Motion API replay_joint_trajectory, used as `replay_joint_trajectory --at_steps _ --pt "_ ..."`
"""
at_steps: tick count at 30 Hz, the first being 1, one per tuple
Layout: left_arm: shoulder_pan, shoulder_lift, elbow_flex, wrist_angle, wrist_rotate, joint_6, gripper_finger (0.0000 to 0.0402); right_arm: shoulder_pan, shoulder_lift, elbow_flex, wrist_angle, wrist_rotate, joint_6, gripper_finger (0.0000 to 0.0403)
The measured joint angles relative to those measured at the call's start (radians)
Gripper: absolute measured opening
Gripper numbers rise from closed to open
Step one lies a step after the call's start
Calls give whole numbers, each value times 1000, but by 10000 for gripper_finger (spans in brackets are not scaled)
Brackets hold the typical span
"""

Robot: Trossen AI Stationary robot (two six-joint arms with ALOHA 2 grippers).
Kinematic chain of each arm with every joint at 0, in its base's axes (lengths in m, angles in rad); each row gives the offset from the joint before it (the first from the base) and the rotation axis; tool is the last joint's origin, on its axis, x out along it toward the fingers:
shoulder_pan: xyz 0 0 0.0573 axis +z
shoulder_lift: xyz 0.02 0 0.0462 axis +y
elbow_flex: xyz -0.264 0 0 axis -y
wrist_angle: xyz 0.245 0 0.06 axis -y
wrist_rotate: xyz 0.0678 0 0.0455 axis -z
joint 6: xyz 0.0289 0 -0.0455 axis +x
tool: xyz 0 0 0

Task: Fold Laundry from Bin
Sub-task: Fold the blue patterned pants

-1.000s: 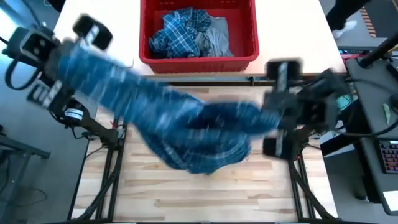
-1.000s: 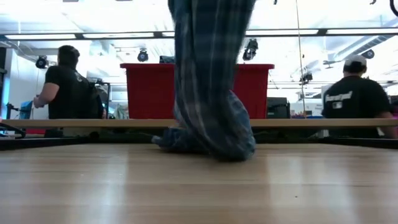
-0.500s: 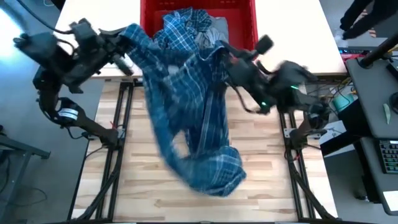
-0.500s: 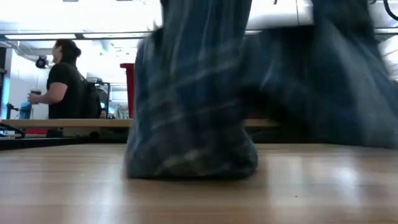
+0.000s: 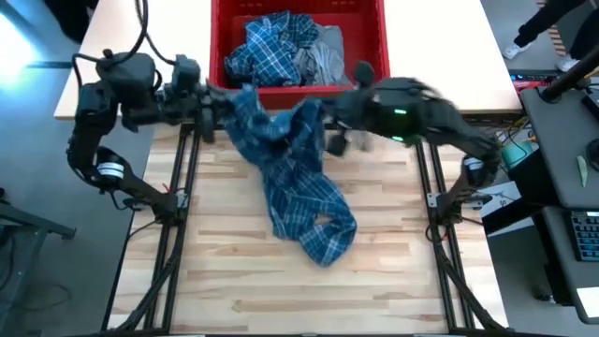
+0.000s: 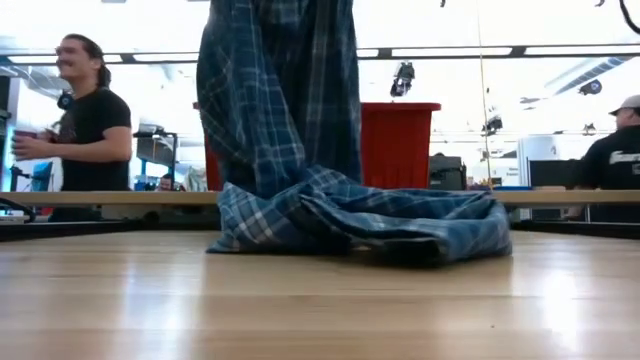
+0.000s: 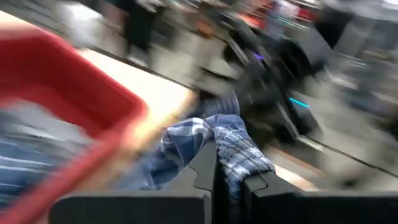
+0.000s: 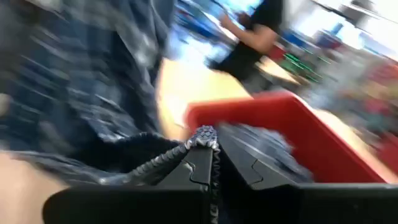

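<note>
A blue-and-white plaid garment (image 5: 298, 183) from the laundry stretches between my two grippers just in front of the red bin (image 5: 299, 92). My left gripper (image 5: 213, 101) is shut on its left top part and my right gripper (image 5: 328, 120) on its right top part. Between them the cloth sags, then hangs down, and its lower end (image 6: 360, 225) lies bunched on the wooden table. Another plaid piece (image 5: 267, 45) and a grey garment (image 5: 323, 58) lie in the bin. My left gripper pinches a bunched fold of the plaid cloth (image 7: 233, 152) between its two fingers, coming level from the table's left. The cloth hangs below and away from it. My right gripper pinches a gathered bit of the plaid cloth (image 8: 204, 135) at its fingertips, coming about level from the table's right; the cloth droops below it.
The bin stands at the table's far edge, close behind both grippers. The wooden table top (image 5: 281, 290) lies bare toward the near edge. Beyond the table, one person (image 6: 85, 120) stands at the left and another (image 6: 615, 150) at the right.
Both grippers have swung from wide apart toward each other, the right one also toward the far edge, ending just before the bin. My right gripper still points about level. The garment, flung out sideways before, now hangs narrow with its lower end settled on the table.
</note>
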Motion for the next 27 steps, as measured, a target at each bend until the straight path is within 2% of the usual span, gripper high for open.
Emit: replay_joint_trajectory --at_steps 2,4,6,7,10,14,16,19,23,25,27 --pt "-1 -7 0 -70 211 -25 0 27 -53 3 -56 -173 33 9" --pt "-7 -8 0 -157 408 -44 0 33 -101 4 -104 -412 101 9" --pt "-31 -5 -6 -261 488 -66 0 33 -129 4 -172 -630 160 9" --pt "-41 0 -9 -315 488 -79 0 33 -135 4 -229 -680 182 9" --pt "-50 27 -16 -471 432 -120 0 37 -126 2 -465 -650 220 9" --pt "-49 70 -47 -440 333 -170 0 36 -44 -15 -715 -529 290 9" --pt "-46 94 -46 -417 288 -163 0 36 -4 -43 -701 -505 312 9" --pt "-38 140 -46 -449 212 -166 0 41 49 -81 -705 -525 280 9" --pt "-36 199 -62 -465 139 -245 0 42 99 -154 -710 -490 285 11" --pt "-47 219 -84 -470 96 -299 0 47 116 -191 -708 -410 321 13" --pt "-61 234 -123 -467 35 -334 0 60 119 -242 -709 -286 375 13"
